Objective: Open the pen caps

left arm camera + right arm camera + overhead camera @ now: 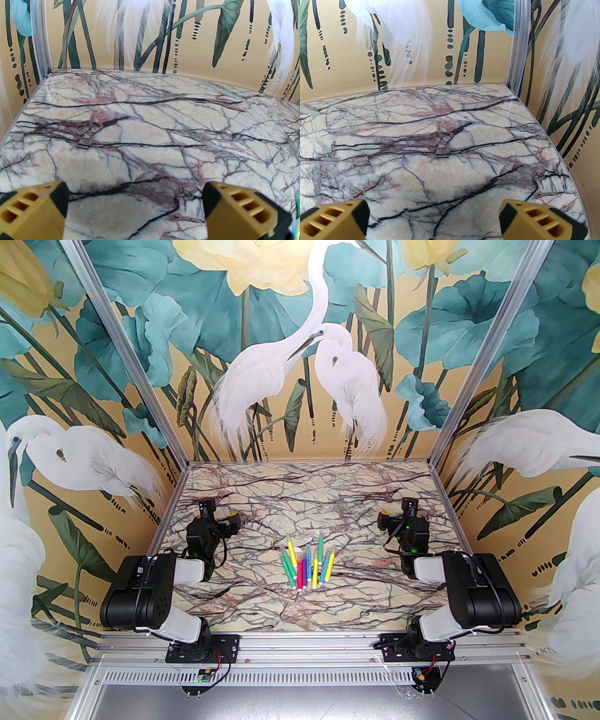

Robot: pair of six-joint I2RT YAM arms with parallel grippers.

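Several pens (pixel 307 567) with green, yellow, pink and blue barrels lie in a loose fan on the marble table (pixel 300 615), near its middle. Small whitish pen caps (pixel 300 588) sit on their ends, too small to make out further. My left gripper (pixel 233 522) hovers low to the left of the pens, well apart from them. In its wrist view it (pixel 136 211) is open, with bare marble between its yellow fingers (pixel 35 211). My right gripper (pixel 382 520) mirrors it on the right. There it (pixel 433 218) is open too and holds nothing.
Painted walls with herons and lotus leaves close the table in at the back and both sides, with aluminium posts (pixel 438 446) at the far corners. Both arm bases (pixel 201 648) stand at the near edge.
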